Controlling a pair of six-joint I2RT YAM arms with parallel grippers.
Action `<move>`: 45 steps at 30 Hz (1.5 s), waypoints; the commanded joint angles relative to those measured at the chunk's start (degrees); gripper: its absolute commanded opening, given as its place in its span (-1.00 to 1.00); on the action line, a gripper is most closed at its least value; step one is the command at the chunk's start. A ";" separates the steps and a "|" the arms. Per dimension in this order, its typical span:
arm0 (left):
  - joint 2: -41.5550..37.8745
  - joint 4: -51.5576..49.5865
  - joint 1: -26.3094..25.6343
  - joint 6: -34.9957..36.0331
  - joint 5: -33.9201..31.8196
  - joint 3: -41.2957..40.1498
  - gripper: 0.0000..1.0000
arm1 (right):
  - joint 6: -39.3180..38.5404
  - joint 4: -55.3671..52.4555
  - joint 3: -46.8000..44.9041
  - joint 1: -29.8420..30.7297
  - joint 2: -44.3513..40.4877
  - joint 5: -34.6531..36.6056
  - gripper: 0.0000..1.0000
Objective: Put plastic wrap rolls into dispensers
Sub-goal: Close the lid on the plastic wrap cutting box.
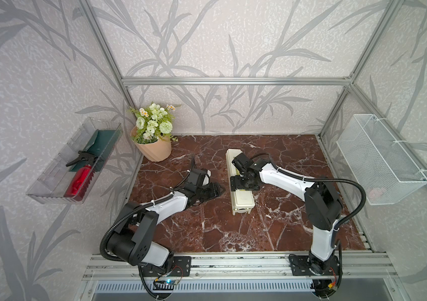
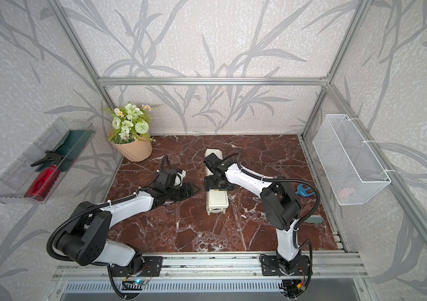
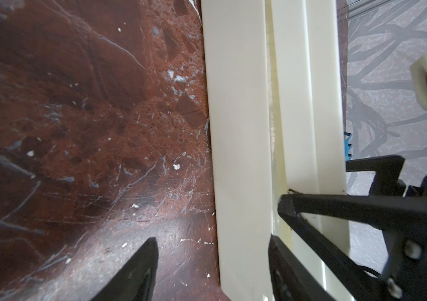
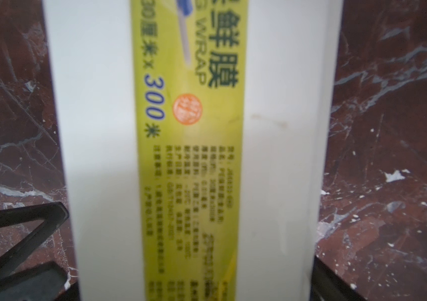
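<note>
Yellow-green label [image 4: 189, 156] on dispenser [image 4: 98, 130] reads "WRAP", "300"; left hand [image 3: 212, 239] released, right hand [image 4: 191, 234] unclear.

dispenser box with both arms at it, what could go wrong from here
The right end effector straddles the dispenser; an uneven squeeze might skid or twist it on the table. The left end effector reaches the same stretch of its side, close to the right one, so they might collide. No roll is visible.

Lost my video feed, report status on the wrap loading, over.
Left claw open beside dispenser. Right claw astride dispenser, grip unclear. Lid looks shut, roll not in view.
</note>
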 commanded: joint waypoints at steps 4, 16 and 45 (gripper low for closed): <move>1.13 1.77 -0.28 -0.76 0.36 0.28 0.33 | -0.29 -1.30 -0.58 1.38 -3.65 -0.56 0.91; 2.18 2.93 -0.82 -1.16 1.01 0.63 0.31 | -0.49 -3.38 -0.82 2.69 -3.59 0.84 0.95; 7.03 9.59 -2.77 -5.23 3.57 0.89 -0.29 | 3.13 -0.30 -6.50 6.30 -7.29 2.33 0.84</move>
